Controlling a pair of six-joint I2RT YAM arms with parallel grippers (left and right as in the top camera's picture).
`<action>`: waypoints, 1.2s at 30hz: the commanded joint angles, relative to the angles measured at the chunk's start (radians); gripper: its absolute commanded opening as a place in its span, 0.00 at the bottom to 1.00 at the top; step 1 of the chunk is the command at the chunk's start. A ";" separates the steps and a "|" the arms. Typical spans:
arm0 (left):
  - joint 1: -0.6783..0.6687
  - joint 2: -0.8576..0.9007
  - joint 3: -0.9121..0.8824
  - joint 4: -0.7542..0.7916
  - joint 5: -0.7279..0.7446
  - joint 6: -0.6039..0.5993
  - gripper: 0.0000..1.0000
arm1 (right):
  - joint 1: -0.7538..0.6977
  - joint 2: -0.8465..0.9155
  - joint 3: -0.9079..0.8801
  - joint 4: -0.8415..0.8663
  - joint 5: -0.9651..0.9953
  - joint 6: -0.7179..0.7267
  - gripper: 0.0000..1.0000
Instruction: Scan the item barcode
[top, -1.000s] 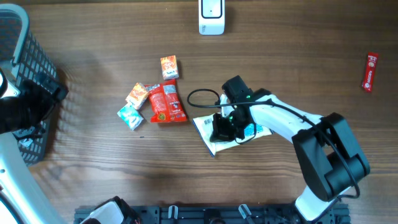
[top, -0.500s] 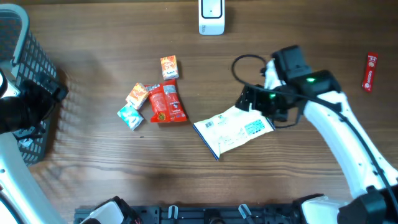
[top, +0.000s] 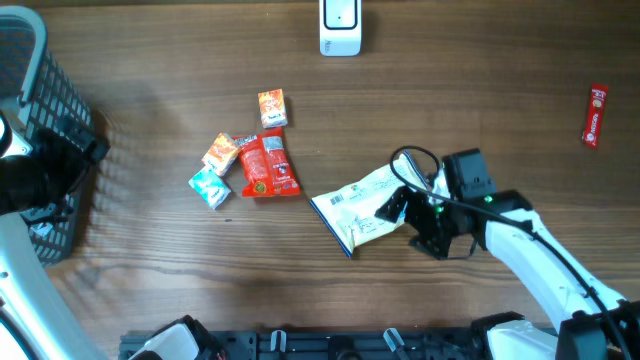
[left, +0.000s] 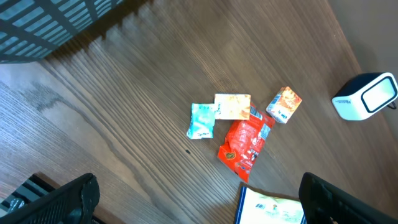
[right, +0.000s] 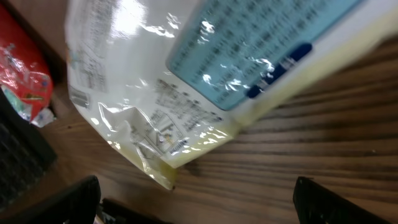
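The scan looks to be at an early stage, with the main work ahead. The white pouch (top: 362, 208), which I take to be the item because the right arm is at it, lies flat on the worktop (top: 200, 290), printed side up, right of centre. It is well apart from the white scanner (top: 340, 26), which stands at the far edge. The right pincer (right: 196, 196) hangs low over the pouch's right end. In the right wrist view its fingers stand wide apart at the bottom corners with the crinkled film spread below them, so it is open and gripping nothing. The pouch shows blocks of small print and a blue panel, but I cannot tell which patch is the barcode. The left pincer (left: 199, 200) is also open and empty, well off to the left near the dark basket (top: 45, 120), and takes no part for now. A red packet (top: 268, 165) and three small boxes sit in a cluster left of the pouch, and a red bar (top: 595, 115) lies far to the right; none of them is being handled. To my mind the whole sequence is left: close on the pouch, lift it, carry it to the scanner and turn the code toward the scanner's window. Nothing shows whether a scan has registered.
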 joint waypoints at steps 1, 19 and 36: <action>0.004 0.000 0.001 0.003 -0.002 0.006 1.00 | 0.001 -0.028 -0.056 0.066 -0.030 0.110 1.00; 0.004 0.000 0.001 0.003 -0.002 0.005 1.00 | 0.001 -0.005 -0.139 0.537 0.080 0.025 0.98; 0.004 0.000 0.001 0.003 -0.002 0.005 1.00 | -0.041 0.010 -0.050 0.423 0.013 -0.125 0.96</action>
